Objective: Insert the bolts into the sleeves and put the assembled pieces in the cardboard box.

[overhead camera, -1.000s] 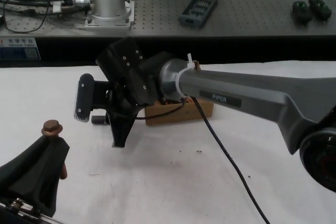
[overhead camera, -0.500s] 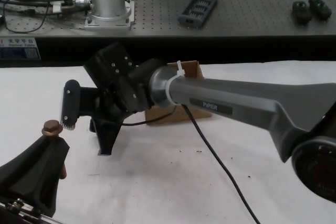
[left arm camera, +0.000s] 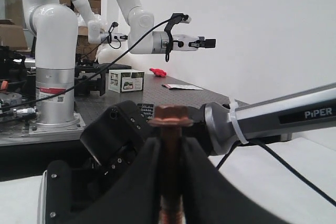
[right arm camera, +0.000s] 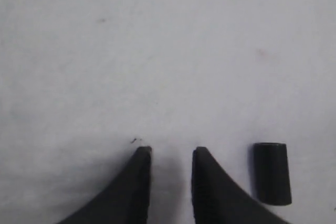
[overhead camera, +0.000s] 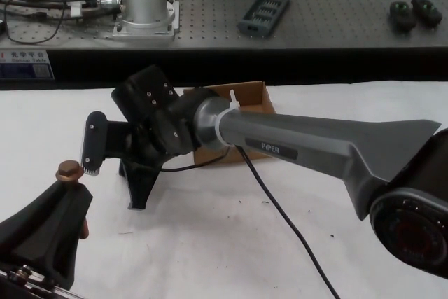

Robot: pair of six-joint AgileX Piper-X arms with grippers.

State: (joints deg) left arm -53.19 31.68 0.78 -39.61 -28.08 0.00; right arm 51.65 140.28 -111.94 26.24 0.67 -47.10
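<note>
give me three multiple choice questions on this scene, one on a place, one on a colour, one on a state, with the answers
1. Where is the black sleeve?
A. in the cardboard box
B. on the white cloth, beside the right gripper
C. threaded on a bolt

2. What colour is the bolt in the left gripper?
A. green
B. white
C. copper

3. What state is the right gripper in?
A. open, nothing between its fingers
B. shut on the sleeve
C. shut on the bolt

Answers:
1 B, the sleeve lies on the cloth next to the fingers.
2 C, its head and shank look copper.
3 A, bare cloth shows between the fingers.
</note>
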